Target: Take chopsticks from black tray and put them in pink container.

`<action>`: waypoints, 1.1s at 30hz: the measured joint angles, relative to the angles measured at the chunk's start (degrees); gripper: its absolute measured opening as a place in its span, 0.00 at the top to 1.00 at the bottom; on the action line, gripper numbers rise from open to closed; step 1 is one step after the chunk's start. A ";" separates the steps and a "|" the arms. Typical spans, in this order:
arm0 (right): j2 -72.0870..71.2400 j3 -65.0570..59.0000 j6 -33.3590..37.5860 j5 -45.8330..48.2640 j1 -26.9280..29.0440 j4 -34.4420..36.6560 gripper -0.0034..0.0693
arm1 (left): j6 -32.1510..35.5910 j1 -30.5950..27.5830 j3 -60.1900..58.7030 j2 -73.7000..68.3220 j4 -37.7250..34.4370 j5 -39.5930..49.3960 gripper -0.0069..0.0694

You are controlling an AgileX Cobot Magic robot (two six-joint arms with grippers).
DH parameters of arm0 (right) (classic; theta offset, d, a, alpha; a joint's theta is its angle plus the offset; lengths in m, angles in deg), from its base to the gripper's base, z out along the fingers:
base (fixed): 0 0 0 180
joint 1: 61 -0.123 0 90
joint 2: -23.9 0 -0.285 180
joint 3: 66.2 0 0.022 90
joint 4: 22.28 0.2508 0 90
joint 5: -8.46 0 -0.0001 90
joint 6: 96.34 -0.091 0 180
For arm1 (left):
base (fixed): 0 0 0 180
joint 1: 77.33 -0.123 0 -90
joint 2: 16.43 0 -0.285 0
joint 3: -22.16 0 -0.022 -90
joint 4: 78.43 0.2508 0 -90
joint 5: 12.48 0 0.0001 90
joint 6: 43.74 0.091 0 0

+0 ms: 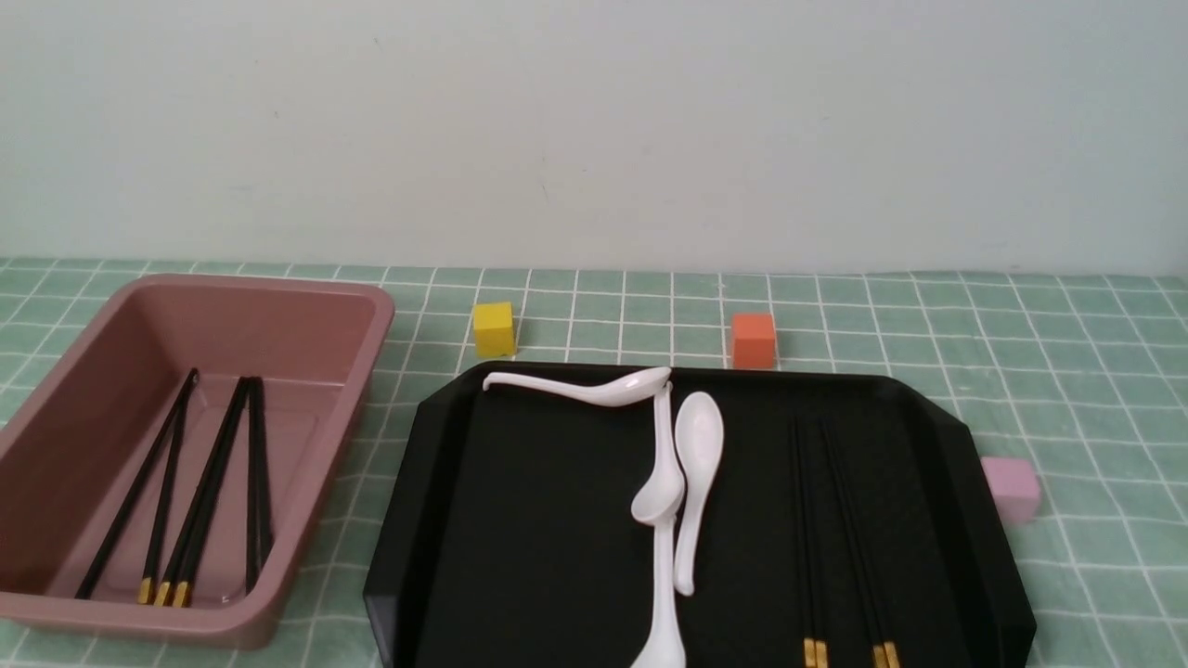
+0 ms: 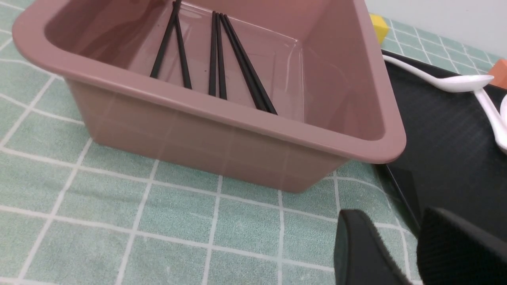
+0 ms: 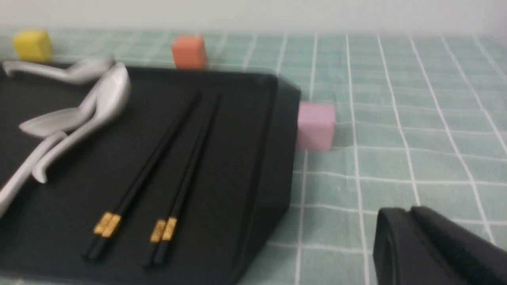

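We judge the chopsticks (image 1: 840, 529) near the black tray (image 1: 520, 520)'s right edge light, stiff, slippery, best pinched mid-shaft; left gripper (image 2: 400, 245) spread, right gripper (image 3: 412, 233) apparently pressed together.

The black tray (image 1: 520, 520) is matte with raised sides, at the table's near edge. Four black chopsticks (image 1: 840, 538) (gold bands at the near ends) lie flat by its right edge. The pink container (image 1: 367, 320) sits left of it, with more chopsticks inside
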 joint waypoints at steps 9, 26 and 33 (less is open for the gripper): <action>0.00 0.12 0.00 0.65 -0.03 -0.19 0.85 | 0.00 0.00 0.00 0.00 0.00 0.00 0.60; 0.00 0.12 0.00 0.65 -0.03 -0.19 0.82 | 0.00 0.00 0.00 0.00 0.00 0.00 0.60; 0.00 0.12 0.05 0.65 -0.03 -0.20 0.81 | 0.00 0.00 0.00 0.00 0.00 0.00 0.60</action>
